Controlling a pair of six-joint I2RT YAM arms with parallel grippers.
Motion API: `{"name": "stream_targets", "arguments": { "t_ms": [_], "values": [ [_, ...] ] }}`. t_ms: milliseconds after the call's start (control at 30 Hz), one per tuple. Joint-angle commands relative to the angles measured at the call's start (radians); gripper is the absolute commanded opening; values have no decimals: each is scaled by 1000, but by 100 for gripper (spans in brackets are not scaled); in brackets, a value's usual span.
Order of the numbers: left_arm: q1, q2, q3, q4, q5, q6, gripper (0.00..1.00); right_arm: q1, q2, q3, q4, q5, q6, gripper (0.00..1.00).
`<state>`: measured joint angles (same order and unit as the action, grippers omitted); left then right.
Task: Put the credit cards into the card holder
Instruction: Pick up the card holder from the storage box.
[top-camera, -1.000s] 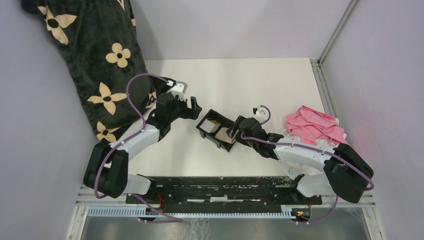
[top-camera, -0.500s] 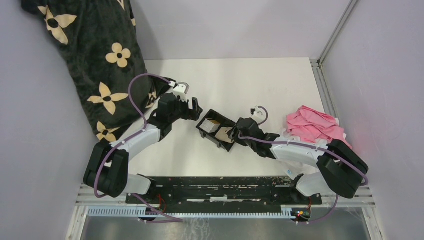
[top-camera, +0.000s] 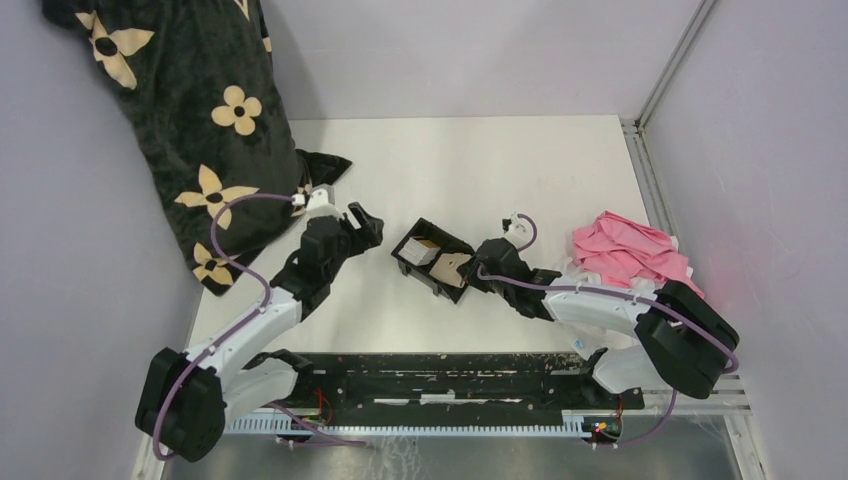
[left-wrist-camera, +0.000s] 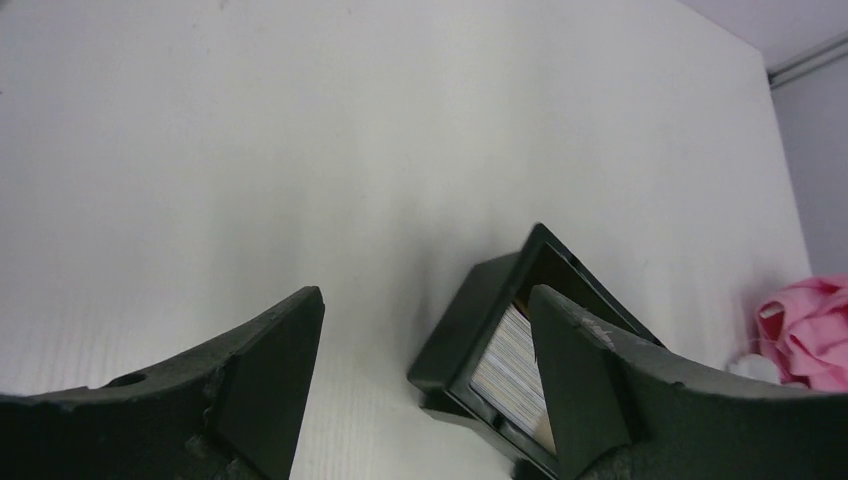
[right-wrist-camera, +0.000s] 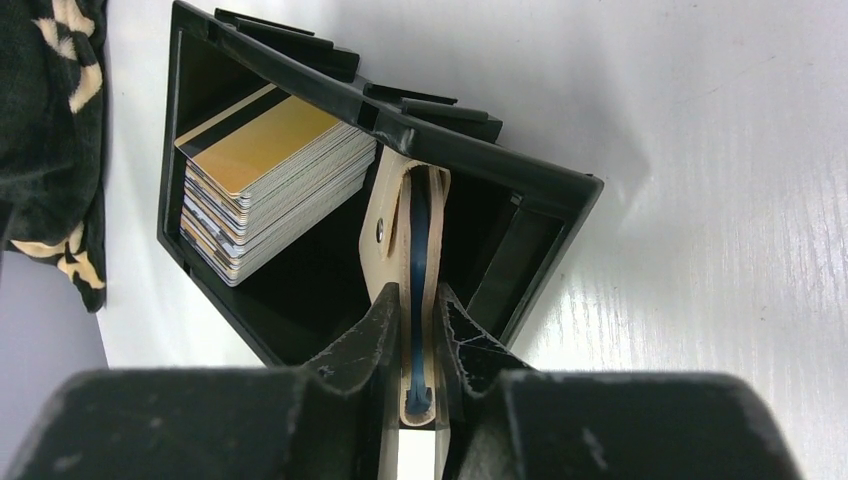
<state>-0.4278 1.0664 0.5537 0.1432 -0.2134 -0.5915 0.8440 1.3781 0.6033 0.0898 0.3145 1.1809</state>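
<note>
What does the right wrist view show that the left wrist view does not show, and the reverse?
Only the right wrist view: the right end effector shut on the tan card holder, a golden card on top of the card stack, and the black floral cloth. Only the left wrist view: the open, empty left end effector and the pink cloth. Both: the black tray, the card stack in it, and the white table.
</note>
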Motion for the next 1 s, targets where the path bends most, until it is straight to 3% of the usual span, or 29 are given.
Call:
{"name": "stream_targets", "arguments": {
  "t_ms": [0, 300, 533, 967],
  "values": [
    [-102, -101, -53, -29, -109, -178, 80, 6, -38, -5, 50, 5, -18, 13],
    [-265, -215, -173, -45, -171, -256, 61, 6, -61, 49, 24, 11, -113, 5],
    [-369, -190, -237, 14, -185, -254, 43, 6, -87, 113, -48, 37, -198, 2],
    [-491, 2, -253, 150, -230, -237, 38, 6, -57, 164, -86, 30, -237, 1]
  ]
}}
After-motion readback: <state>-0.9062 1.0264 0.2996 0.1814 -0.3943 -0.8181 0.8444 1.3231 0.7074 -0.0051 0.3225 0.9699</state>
